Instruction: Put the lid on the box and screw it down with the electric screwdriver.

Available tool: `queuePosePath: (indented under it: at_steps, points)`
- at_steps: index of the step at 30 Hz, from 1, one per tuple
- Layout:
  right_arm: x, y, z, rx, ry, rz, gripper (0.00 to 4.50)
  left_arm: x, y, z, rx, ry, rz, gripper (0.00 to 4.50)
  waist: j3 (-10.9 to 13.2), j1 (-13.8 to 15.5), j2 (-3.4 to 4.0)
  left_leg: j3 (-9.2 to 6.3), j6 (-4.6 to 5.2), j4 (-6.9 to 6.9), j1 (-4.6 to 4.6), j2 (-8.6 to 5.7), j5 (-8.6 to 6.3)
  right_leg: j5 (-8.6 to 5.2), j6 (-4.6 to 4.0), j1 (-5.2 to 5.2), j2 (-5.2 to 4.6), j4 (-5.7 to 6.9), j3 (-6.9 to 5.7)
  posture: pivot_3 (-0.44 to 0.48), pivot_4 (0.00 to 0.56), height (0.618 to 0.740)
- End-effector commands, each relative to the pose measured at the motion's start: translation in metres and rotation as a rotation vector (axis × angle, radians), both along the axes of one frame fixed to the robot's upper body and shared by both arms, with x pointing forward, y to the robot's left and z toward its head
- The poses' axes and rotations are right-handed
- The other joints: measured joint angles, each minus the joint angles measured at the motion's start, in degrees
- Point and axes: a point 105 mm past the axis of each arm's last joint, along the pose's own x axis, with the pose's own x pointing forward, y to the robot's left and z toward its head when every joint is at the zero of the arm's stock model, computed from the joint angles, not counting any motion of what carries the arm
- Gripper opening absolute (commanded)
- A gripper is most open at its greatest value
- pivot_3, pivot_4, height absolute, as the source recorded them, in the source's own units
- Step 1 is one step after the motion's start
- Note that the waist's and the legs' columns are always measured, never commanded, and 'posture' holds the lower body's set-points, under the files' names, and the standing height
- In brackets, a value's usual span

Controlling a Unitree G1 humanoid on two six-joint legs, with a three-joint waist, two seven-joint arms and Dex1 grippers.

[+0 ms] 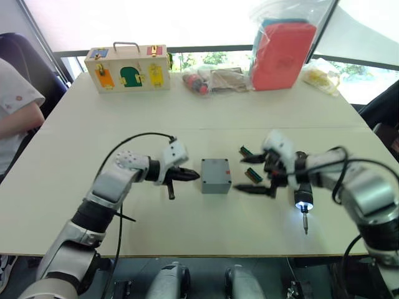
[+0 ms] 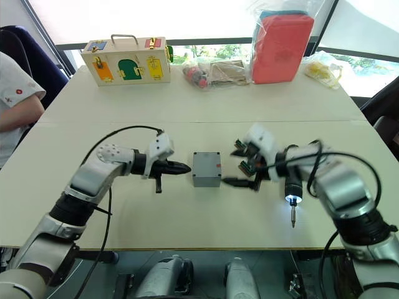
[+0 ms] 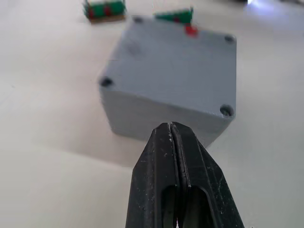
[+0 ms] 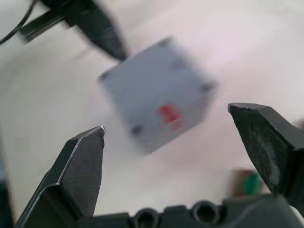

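Note:
The grey box stands mid-table with the lid sitting on top, its corner screw holes and a red spot showing. My left gripper is shut and empty, its tip just off the box's left wall. On the box's right side, my right gripper is open with nothing between its fingers, and it points at the box. The electric screwdriver lies under my right forearm. Its tip light is on and its bit points toward the table's near edge.
Two small green connector parts lie just right of the box. At the far edge are a wooden case with coloured latches, small bags and a bagged red case. A person sits at the left.

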Motion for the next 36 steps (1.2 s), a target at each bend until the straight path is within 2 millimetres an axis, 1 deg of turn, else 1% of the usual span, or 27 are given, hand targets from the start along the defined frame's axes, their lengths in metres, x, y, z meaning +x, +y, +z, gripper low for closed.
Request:
queuePosePath:
  at_steps: [1, 2, 3, 6, 8, 11, 13, 14, 15, 16, 26, 28, 36]
  points:
    - [0.030, -0.016, 0.008, 0.120, -0.019, -0.128, 4.47, 0.003, 0.000, 0.036, -0.114, -0.045, 0.002, 0.00, 0.00, 0.05, -0.01, 0.00, -0.01, -0.02, 0.00, 0.00, 0.00, 0.00, 0.00, 0.00, 0.00, -0.01, 0.00, 0.000, 0.150, 0.740]
    - [0.036, -0.018, 0.007, 0.135, -0.021, -0.150, 4.47, 0.003, 0.000, 0.038, -0.121, -0.044, 0.002, 0.00, 0.00, 0.04, 0.00, 0.00, -0.04, -0.01, 0.00, 0.00, 0.02, 0.00, 0.00, 0.01, 0.00, -0.01, -0.01, 0.000, 0.150, 0.740]
    - [0.046, -0.021, 0.002, 0.132, -0.029, -0.187, 4.47, 0.003, -0.001, 0.039, -0.121, -0.045, 0.002, 0.00, 0.00, 0.04, 0.00, 0.01, -0.15, -0.02, 0.00, -0.01, 0.09, 0.00, 0.00, 0.01, 0.00, -0.01, -0.01, 0.000, 0.150, 0.740]
    - [0.071, -0.023, -0.018, 0.099, -0.043, -0.256, 4.47, 0.002, -0.003, 0.036, -0.111, -0.046, -0.001, 0.00, 0.00, -0.09, 0.00, 0.07, -0.40, -0.03, -0.01, -0.03, 0.24, 0.00, 0.00, 0.00, 0.07, -0.01, -0.01, 0.000, 0.150, 0.740]
    - [0.079, -0.024, -0.026, 0.086, -0.047, -0.272, 4.47, 0.001, -0.004, 0.035, -0.110, -0.045, -0.002, 0.00, 0.00, -0.14, 0.01, 0.08, -0.40, -0.03, -0.01, -0.03, 0.25, 0.00, 0.01, 0.00, 0.21, 0.00, -0.03, 0.000, 0.150, 0.740]
    - [0.089, -0.023, -0.040, 0.062, -0.044, -0.285, 3.84, -0.002, -0.005, 0.031, -0.099, -0.043, 0.002, 0.00, 0.00, -0.24, 0.01, 0.10, -0.41, -0.03, -0.01, -0.03, 0.26, 0.00, 0.01, -0.01, 0.24, 0.04, -0.02, 0.000, 0.150, 0.740]
    - [0.094, -0.024, -0.047, 0.053, -0.039, -0.288, 3.14, -0.003, -0.003, 0.029, -0.099, -0.037, 0.010, 0.00, 0.00, -0.43, 0.01, 0.10, -0.41, -0.03, 0.00, -0.02, 0.27, 0.00, 0.01, -0.01, 0.25, 0.05, -0.02, 0.000, 0.150, 0.740]
    - [0.095, -0.024, -0.049, 0.050, -0.040, -0.287, 2.85, -0.004, -0.003, 0.029, -0.099, -0.036, 0.013, 0.00, 0.00, -0.45, 0.01, 0.10, -0.42, -0.03, 0.00, -0.02, 0.27, 0.00, 0.01, -0.01, 0.26, 0.05, -0.02, 0.000, 0.150, 0.740]
    - [0.096, -0.024, -0.049, 0.056, -0.038, -0.290, 2.42, -0.005, -0.002, 0.028, -0.099, -0.034, 0.016, 0.00, 0.00, -0.44, 0.01, 0.10, -0.42, -0.03, 0.00, -0.02, 0.27, 0.00, 0.01, -0.01, 0.27, 0.07, -0.02, 0.000, 0.150, 0.740]
    - [0.097, -0.024, -0.050, 0.057, -0.040, -0.291, 2.08, -0.005, -0.001, 0.028, -0.099, -0.032, 0.020, 0.00, 0.00, -0.44, 0.01, 0.10, -0.43, -0.03, 0.00, -0.01, 0.27, 0.00, 0.01, -0.01, 0.28, 0.07, -0.02, 0.000, 0.150, 0.740]
    - [0.106, -0.020, -0.052, 0.073, -0.040, -0.304, 2.08, -0.007, -0.002, 0.023, -0.096, -0.024, 0.032, 0.00, 0.00, -1.39, 0.01, 0.09, -0.44, -0.03, 0.01, 0.00, 0.28, 0.00, 0.01, -0.01, 0.28, 0.10, -0.01, 0.000, 0.150, 0.740]
    - [0.107, -0.019, -0.052, 0.076, -0.041, -0.307, 2.08, -0.007, -0.002, 0.023, -0.095, -0.024, 0.032, 0.00, 0.00, -1.41, 0.01, 0.08, -0.45, -0.04, 0.01, 0.00, 0.29, 0.00, 0.01, -0.03, 0.29, 0.29, -0.01, 0.000, 0.150, 0.740]
    - [0.110, -0.016, -0.055, 0.080, -0.038, -0.310, 2.08, -0.006, -0.002, 0.020, -0.090, -0.021, 0.033, 0.00, 0.00, -1.34, 0.01, 0.08, -0.47, -0.04, 0.01, 0.00, 0.30, -0.01, 0.01, -0.03, 0.29, 0.31, 0.00, 0.000, 0.150, 0.740]
